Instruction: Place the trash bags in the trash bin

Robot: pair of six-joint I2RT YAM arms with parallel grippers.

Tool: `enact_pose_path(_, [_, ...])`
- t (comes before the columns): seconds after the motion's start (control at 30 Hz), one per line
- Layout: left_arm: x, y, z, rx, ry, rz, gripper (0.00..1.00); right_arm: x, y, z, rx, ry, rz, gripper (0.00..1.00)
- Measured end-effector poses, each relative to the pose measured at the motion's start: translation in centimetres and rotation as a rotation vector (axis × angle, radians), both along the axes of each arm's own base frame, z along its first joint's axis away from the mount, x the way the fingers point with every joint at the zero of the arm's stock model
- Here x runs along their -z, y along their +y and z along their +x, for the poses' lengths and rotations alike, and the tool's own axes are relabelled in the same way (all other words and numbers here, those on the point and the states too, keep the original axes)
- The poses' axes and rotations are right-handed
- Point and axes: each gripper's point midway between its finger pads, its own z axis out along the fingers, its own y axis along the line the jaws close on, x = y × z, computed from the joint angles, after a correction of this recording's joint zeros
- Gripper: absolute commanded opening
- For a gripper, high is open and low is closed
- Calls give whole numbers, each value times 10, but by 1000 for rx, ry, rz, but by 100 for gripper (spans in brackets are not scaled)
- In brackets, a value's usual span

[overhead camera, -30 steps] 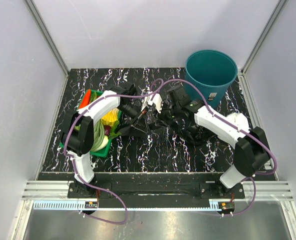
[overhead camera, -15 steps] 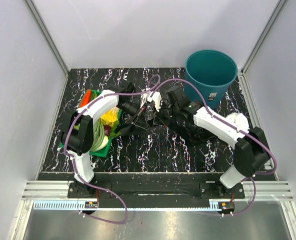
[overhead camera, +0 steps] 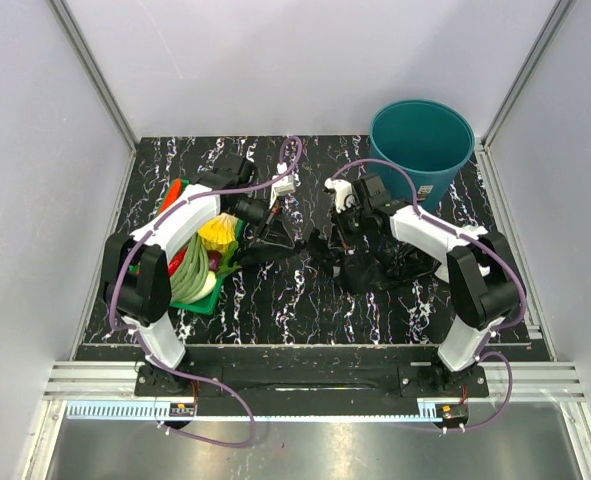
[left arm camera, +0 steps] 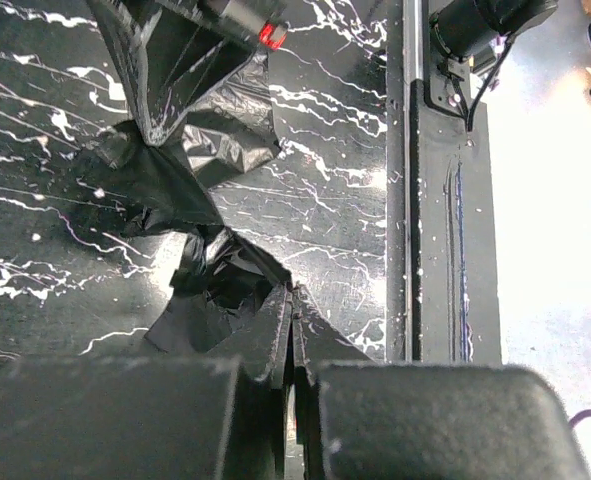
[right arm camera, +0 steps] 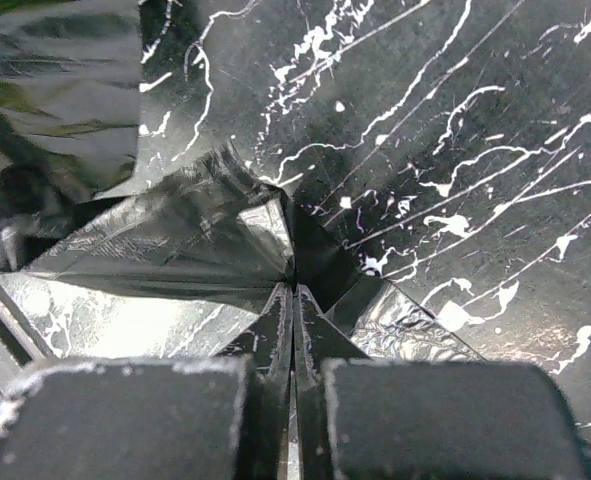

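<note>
**Bag pinched from both sides, bin unfilled**

Both pairs of fingers were clenched on black film. The left fingers (left arm camera: 280, 340) and the right fingers (right arm camera: 278, 320) each grasped a fold of a trash bag (left arm camera: 165, 180), which lay crumpled near the centre of the surface (overhead camera: 275, 310). The trash bin (overhead camera: 422, 150), at one o'clock, looked empty, so I judged that the carrying and dropping were all left to do. The top view gave the bin and the vegetable tray (overhead camera: 201, 304) at nine o'clock, but lost the bag against the dark marble. The wrist views showed each pinch, and the left one showed film running up to the other arm.
</note>
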Motion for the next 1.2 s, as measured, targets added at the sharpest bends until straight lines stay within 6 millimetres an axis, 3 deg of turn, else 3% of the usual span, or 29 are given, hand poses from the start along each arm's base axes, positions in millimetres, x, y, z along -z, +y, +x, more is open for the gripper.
enact_pose_path(0.13, [-8, 0, 1, -1, -37, -14, 0, 11, -1, -1, 21, 43, -5, 0])
enact_pose_path(0.37, [-3, 3, 0, 4, -49, 2, 0, 14, -8, 3, 50, 34, -39, 0])
enact_pose_path(0.67, [-26, 19, 4, 1, -93, 12, 0, 24, -52, 26, 142, -16, -165, 0])
enact_pose_path(0.83, [-38, 34, 11, -40, -128, 24, 0, 26, -62, 30, 144, -44, -213, 0])
enact_pose_path(0.9, [-35, 37, 14, -54, -131, 43, 16, 25, -64, 29, 136, -50, -221, 0])
enact_pose_path(1.03, [-24, 42, 29, -104, -159, 107, 24, 6, -66, 24, 113, -66, -223, 0])
enact_pose_path(1.2, [9, 48, 59, -185, -182, 227, 29, -59, -59, 33, 91, -176, -171, 0])
